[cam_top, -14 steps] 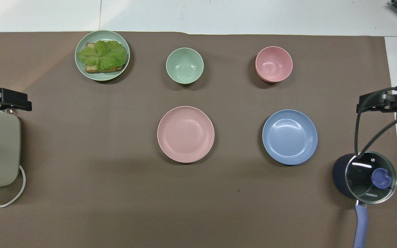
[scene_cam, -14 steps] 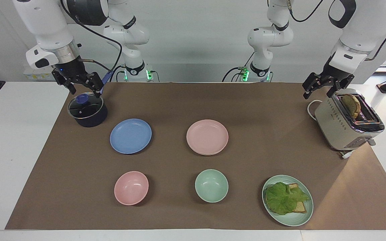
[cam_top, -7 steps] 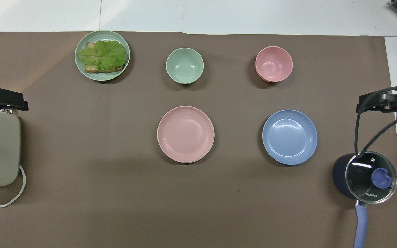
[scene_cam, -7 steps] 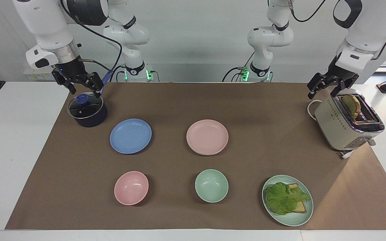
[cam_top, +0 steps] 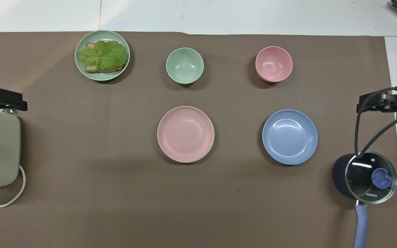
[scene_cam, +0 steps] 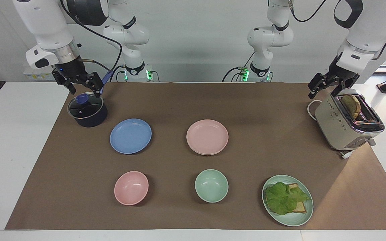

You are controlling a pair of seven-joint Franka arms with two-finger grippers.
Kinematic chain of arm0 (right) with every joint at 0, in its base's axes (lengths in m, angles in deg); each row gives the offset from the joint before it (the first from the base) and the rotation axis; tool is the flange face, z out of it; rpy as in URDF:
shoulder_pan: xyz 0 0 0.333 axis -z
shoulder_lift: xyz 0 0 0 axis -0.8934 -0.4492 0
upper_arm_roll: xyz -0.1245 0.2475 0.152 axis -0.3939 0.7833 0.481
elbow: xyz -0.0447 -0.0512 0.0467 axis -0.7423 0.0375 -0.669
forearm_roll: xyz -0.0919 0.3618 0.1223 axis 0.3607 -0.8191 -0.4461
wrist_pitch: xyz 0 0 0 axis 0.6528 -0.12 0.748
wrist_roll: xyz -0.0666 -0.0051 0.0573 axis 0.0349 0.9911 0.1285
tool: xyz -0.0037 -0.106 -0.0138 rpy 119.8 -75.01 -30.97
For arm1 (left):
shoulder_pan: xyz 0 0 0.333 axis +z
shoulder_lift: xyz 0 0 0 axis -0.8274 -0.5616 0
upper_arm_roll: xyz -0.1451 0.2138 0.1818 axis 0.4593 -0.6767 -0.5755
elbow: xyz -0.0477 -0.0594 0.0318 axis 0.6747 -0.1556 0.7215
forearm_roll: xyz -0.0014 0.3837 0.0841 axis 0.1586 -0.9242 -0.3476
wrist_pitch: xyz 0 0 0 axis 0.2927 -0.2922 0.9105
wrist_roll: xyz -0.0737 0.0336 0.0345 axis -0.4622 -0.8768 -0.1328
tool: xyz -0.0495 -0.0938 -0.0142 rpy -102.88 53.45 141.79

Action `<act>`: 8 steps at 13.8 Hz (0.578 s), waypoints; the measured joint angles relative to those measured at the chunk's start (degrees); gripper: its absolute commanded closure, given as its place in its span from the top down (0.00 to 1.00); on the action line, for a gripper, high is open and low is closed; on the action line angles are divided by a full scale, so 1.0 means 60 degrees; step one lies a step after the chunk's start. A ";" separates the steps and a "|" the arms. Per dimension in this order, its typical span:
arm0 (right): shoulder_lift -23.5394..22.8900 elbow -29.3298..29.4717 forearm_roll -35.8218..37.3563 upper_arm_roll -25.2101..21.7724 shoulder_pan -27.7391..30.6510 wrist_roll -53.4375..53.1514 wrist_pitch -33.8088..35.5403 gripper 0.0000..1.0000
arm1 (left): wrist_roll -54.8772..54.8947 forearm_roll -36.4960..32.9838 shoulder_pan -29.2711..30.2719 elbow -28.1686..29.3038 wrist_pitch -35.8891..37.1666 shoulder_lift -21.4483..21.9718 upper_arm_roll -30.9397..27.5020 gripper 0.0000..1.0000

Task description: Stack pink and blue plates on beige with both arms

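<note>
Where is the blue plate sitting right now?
The blue plate lies on the brown mat beside the pink plate, toward the right arm's end, between the lidded pot and the pink bowl.

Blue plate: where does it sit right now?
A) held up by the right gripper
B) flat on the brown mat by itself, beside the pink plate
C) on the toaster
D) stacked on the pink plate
B: the blue plate lies flat on the brown mat, apart from the pink plate, with nothing on it and neither gripper near it.
</note>
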 measured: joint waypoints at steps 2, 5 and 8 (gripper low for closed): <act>0.0000 0.0000 0.0000 0.0000 0.0000 0.0000 0.0000 1.00 | 0.0000 0.0000 0.0000 0.0000 0.0001 0.0000 0.0000 1.00; 0.0000 0.0000 0.0000 -0.0004 0.0001 0.0000 0.0000 1.00 | 0.0000 0.0000 0.0000 0.0000 0.0002 0.0000 0.0000 1.00; 0.0000 -0.0001 0.0000 -0.0101 0.0016 0.0000 -0.0043 1.00 | 0.0000 0.0000 0.0000 0.0000 0.0003 0.0000 0.0000 1.00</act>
